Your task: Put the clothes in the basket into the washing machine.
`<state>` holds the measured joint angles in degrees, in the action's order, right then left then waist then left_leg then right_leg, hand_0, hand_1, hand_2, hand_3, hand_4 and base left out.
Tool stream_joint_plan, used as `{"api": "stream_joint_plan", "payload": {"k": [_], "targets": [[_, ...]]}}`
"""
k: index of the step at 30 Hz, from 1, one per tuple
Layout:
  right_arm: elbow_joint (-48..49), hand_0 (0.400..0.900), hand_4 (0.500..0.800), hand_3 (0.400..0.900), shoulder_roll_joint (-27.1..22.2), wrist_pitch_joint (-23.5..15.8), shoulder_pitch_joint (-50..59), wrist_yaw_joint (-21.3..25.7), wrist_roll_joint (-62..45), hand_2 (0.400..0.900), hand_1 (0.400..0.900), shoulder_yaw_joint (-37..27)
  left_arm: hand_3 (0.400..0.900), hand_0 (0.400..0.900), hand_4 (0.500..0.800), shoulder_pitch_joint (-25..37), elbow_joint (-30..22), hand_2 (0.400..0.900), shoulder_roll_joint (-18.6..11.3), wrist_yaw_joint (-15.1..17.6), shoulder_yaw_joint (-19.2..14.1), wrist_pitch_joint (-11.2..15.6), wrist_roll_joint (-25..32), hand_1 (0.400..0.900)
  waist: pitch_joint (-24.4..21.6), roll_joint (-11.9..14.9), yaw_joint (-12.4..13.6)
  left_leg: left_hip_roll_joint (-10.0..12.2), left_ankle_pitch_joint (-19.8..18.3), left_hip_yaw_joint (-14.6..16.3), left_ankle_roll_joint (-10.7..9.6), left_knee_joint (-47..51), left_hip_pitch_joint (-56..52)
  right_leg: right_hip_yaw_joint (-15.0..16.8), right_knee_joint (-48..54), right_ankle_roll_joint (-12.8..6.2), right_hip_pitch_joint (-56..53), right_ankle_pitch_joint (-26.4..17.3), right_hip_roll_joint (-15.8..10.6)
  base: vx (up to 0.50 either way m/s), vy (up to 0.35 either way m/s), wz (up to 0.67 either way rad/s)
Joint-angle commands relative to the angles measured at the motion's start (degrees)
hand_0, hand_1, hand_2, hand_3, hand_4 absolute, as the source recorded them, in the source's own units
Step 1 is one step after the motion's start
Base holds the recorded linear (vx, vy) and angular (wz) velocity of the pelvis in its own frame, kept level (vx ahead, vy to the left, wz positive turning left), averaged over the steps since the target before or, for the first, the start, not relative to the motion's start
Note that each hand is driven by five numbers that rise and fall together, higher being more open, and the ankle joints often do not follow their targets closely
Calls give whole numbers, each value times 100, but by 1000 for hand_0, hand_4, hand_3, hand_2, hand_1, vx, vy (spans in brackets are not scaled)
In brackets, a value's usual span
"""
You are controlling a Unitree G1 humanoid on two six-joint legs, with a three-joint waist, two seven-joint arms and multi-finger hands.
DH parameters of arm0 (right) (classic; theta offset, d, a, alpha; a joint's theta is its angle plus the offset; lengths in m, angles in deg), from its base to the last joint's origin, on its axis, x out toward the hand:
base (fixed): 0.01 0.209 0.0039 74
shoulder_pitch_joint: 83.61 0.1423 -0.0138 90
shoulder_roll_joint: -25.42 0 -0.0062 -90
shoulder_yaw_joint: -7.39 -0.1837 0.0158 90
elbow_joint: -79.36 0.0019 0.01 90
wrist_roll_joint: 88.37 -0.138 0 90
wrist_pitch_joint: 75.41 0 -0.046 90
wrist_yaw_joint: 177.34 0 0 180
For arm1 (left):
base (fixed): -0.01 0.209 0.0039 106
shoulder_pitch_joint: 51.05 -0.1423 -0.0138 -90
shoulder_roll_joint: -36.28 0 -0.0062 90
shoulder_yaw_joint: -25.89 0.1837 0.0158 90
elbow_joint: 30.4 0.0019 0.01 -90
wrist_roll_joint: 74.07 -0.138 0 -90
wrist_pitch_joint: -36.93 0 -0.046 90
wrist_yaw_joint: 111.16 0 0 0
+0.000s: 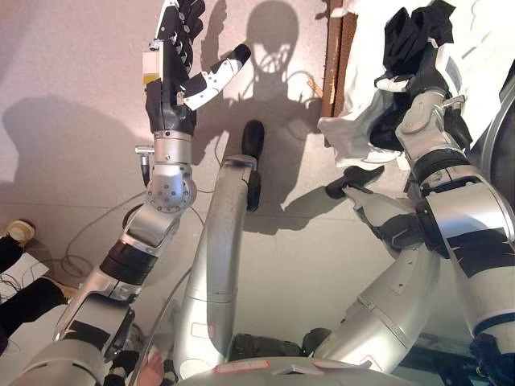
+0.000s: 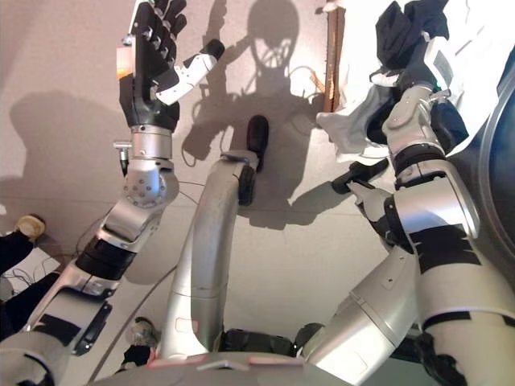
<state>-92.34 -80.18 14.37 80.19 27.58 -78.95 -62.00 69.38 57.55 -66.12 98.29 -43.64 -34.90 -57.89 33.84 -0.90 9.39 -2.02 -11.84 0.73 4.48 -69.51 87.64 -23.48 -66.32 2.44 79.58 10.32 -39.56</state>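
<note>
So the left hand [image 1: 179, 60] is up at the far left over the bare floor [image 1: 72, 72], fingers straight and spread apart, thumb sticking out to the right, holding nothing at all. Nothing near it either.

The right hand [image 1: 422, 80] is over at the far right, shoved into a pile of laundry. It's touching a black garment [image 1: 418, 28] that's bunched up right above the wrist, and there's a white garment [image 1: 358, 133] draped below and to the left of it, hanging down past the wrist toward the near side. I honestly can't tell whether that hand is closed on the cloth or just resting in it (the fingers are buried in the fabric in both eye views).

More white cloth [image 1: 483, 48] spreads out behind the black piece to the far right corner. Just left of the clothes there's a brown wooden strip [image 1: 336, 56] running near-to-far, and the white garment overlaps its edge.

At the right edge you can see a dark curved rim [image 2: 495, 153] right beside the right arm; can't say for sure what it belongs to.

Bottom left corner, a person's dark trouser leg and shoe [image 1: 18, 233] poke into view, well apart from both hands.
</note>
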Motion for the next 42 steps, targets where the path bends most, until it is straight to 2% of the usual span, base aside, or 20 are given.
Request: {"api": "stream_joint_plan", "payload": {"k": [1,2,3,11,15,17,18,20,21,22,25,27,32,36,39,42], "targets": [[-678,900,800,900,-306,270,-524,-295,163,900,900,197,900,900,800,-183,-907,900,366,-116,-208,610,35,900,-404,-954,19,-268,-241,-285,208,828,-558,-95,-982,-333,1037,604,172,-25,65,-2],[-671,900,800,900,-346,277,-613,-417,170,900,900,162,900,900,800,-268,-883,900,344,-190,-240,594,60,900,-404,-985,20,-268,-233,-313,219,793,-571,-60,-1013,-325,1037,592,166,-9,32,-1],[-661,400,500,400,-349,279,-626,-423,172,400,400,157,900,900,800,-276,-886,900,342,-199,-239,593,67,900,-404,-983,19,-271,-236,-309,220,788,-576,-52,-1020,-327,1037,594,162,-23,56,-5],[-311,400,500,400,-440,158,-970,-300,76,400,400,29,900,900,800,-503,-762,900,388,-281,-385,527,103,900,-405,-884,-61,-233,-213,-222,237,703,-678,197,-981,-288,1037,450,217,-13,41,-7],[60,400,500,400,-385,-34,-987,-133,-68,400,400,16,900,900,800,-559,-730,900,413,-180,-509,504,-14,900,-410,-614,-199,-233,-172,-65,198,776,-771,383,-792,-313,1037,243,253,-8,26,-7],[400,400,500,400,-407,-144,-890,-81,-124,400,400,132,900,900,800,-603,-754,900,402,-114,-600,488,-67,900,-489,-416,-290,-230,-148,20,181,863,-775,398,-680,-338,1037,164,301,-9,20,-12],[421,400,500,400,-394,-134,-898,-79,-130,400,400,143,900,900,800,-619,-760,900,400,-111,-617,484,-72,900,-493,-398,-299,-223,-136,34,182,885,-787,408,-660,-340,1037,151,315,-14,45,-26],[1214,400,500,400,-446,-289,-850,-20,-178,400,400,279,900,900,800,-738,-789,900,377,15,-821,445,-160,900,-592,-143,-470,-174,-110,97,144,1027,-786,337,-389,-390,977,25,424,-18,38,-30],[1269,400,500,400,-442,-257,-874,-24,-182,400,400,284,900,900,800,-761,-805,900,377,20,-842,435,-167,900,-591,-139,-476,-161,-93,97,141,1060,-810,322,-352,-388,948,6,445,-23,46,-36],[2213,400,500,400,-602,-349,-879,7,-175,400,400,336,900,900,800,-855,-861,900,338,122,-1051,386,-231,900,-617,8,-636,-114,-83,104,124,1140,-842,223,-174,-420,798,-56,523,-29,58,-40],[3657,400,500,400,-644,-329,-1293,19,-15,400,400,129,900,900,800,-1016,-934,900,398,241,-1320,264,-332,900,-629,162,-881,-28,-66,119,115,1283,-949,10,127,-448,538,-149,686,-28,64,-41],[4438,400,500,400,-718,-315,-1651,21,147,400,400,-96,900,900,800,-1072,-935,900,424,269,-1409,220,-360,900,-651,240,-1009,5,-68,102,119,1321,-989,-85,222,-443,424,-152,746,-7,46,-26],[5527,400,500,400,-734,-355,-2533,-49,299,400,400,-728,900,900,800,-1181,-993,900,412,235,-1481,142,-398,900,-681,318,-1166,36,-81,70,128,1400,-1100,-230,399,-479,231,-155,836,0,19,-10],[6137,400,500,400,-516,-478,-3057,53,277,400,400,-1140,900,900,800,-1170,-911,900,418,248,-1490,71,-485,900,-744,389,-1222,109,-24,138,96,1684,-1353,-364,702,-522,-99,-193,932,12,-15,-2],[6637,400,500,400,-121,-656,-3566,242,156,400,400,-1581,900,900,800,-1193,-817,900,390,294,-1508,112,-620,900,-901,452,-1289,183,19,317,89,2355,-1910,-550,1269,-659,-622,-278,1099,26,-11,-13],[6613,400,500,400,662,-949,-3778,627,-704,400,400,-2078,900,900,800,-1270,-664,900,452,368,-1420,135,-606,900,-1007,431,-1317,232,13,442,182,2752,-2389,-581,1556,-740,-967,-353,1194,10,69,-20]]}}
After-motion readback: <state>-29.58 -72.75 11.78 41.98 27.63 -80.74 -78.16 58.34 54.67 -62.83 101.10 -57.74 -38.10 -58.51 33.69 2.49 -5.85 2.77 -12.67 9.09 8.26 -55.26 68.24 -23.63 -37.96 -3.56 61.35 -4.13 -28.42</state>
